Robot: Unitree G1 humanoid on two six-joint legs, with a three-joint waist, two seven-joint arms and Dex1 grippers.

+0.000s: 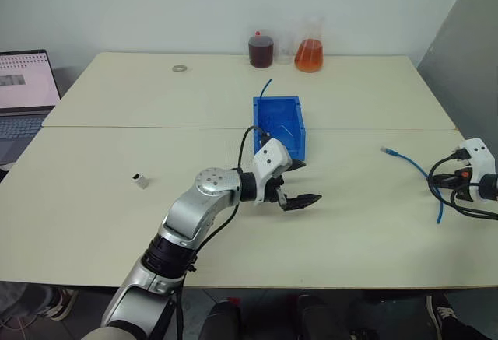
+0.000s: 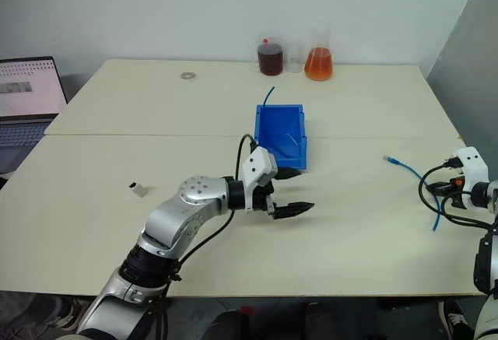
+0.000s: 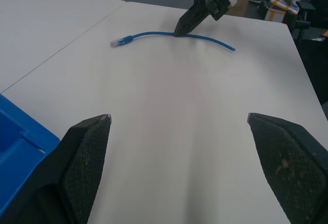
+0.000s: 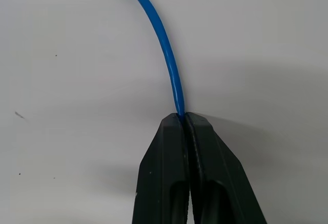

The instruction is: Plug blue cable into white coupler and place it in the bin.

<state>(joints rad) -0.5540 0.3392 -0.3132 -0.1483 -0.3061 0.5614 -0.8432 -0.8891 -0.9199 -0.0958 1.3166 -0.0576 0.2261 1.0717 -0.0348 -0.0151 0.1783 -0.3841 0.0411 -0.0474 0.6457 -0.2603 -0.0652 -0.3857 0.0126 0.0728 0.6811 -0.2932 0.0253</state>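
The blue cable [image 1: 412, 165] lies on the right side of the table, its clear plug [image 3: 118, 41] pointing toward the middle. My right gripper [image 4: 183, 117] is shut on the cable partway along its length, and the rest of the cable trails behind it. The small white coupler [image 1: 141, 180] lies by itself on the left half of the table. The blue bin [image 1: 257, 122] stands at mid-table. Just in front of the bin, my left gripper [image 1: 306, 182] hovers open with nothing between its fingers, pointing toward the cable.
A short darker-blue cable stub [image 1: 266, 87] sticks up at the bin's back corner. Two flasks [image 1: 309, 56] with dark and orange liquid stand at the table's far edge, with a metal ring [image 1: 180, 68] to their left. A laptop [image 1: 23, 95] sits at far left.
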